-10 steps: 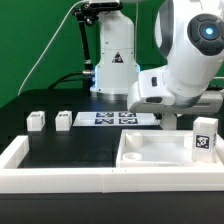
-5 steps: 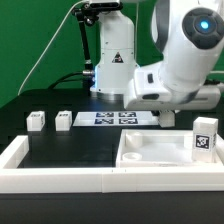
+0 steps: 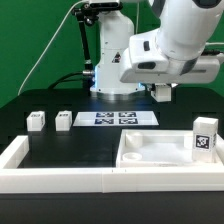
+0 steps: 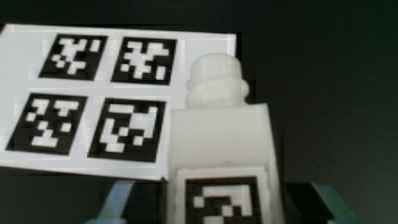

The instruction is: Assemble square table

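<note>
The white square tabletop (image 3: 150, 152) lies rim-up at the front on the exterior view's right. One tagged leg (image 3: 205, 137) stands at its right corner. Two small white legs (image 3: 37, 121) (image 3: 64, 119) lie on the black worktop on the exterior view's left. My gripper (image 3: 163, 94) hangs raised above the back of the worktop. In the wrist view my gripper (image 4: 217, 205) is shut on a fourth white tagged leg (image 4: 222, 125). That leg hangs over the edge of the marker board (image 4: 107, 90).
The marker board (image 3: 118, 118) lies flat behind the tabletop. A long low white wall (image 3: 60, 172) edges the worktop's front and left. The white robot base (image 3: 113, 62) stands at the back, with a green backdrop behind it.
My arm has risen and shifted toward the exterior view's left, lifting the gripper from just behind the tabletop to well above the worktop. The other legs and the tabletop have not moved.
</note>
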Controlling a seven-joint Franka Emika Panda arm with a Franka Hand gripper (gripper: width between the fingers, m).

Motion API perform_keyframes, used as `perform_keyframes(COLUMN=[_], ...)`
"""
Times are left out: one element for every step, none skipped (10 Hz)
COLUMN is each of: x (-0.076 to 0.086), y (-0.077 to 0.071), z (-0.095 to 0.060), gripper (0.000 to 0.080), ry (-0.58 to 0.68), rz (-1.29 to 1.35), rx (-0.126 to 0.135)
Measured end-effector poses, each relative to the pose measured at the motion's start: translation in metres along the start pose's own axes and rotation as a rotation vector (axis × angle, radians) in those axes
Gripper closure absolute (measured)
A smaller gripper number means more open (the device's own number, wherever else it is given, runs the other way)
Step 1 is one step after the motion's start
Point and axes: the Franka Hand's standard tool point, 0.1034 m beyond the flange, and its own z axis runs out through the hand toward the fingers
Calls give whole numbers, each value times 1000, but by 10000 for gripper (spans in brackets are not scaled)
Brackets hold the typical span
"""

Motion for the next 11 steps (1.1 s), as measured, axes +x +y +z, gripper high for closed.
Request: perform_keyframes(x=[7, 5, 14, 18, 25, 29, 31, 35, 35, 38, 40], y=[-1, 0, 4, 10, 14, 18, 21, 22, 22, 23, 24], z=[-3, -3, -4, -12, -28, -40, -51, -66, -74, -76, -75], gripper=[511, 511, 511, 511, 511, 511, 511, 511, 511, 511, 511], ry=[87, 132, 213, 258, 336, 403, 447, 521, 575, 644, 725], rz=[-2, -4, -22, -30, -38, -43, -31, -21, -21, -19, -17], rx=[5, 10, 16, 24, 29, 33, 40, 44, 47, 46, 43])
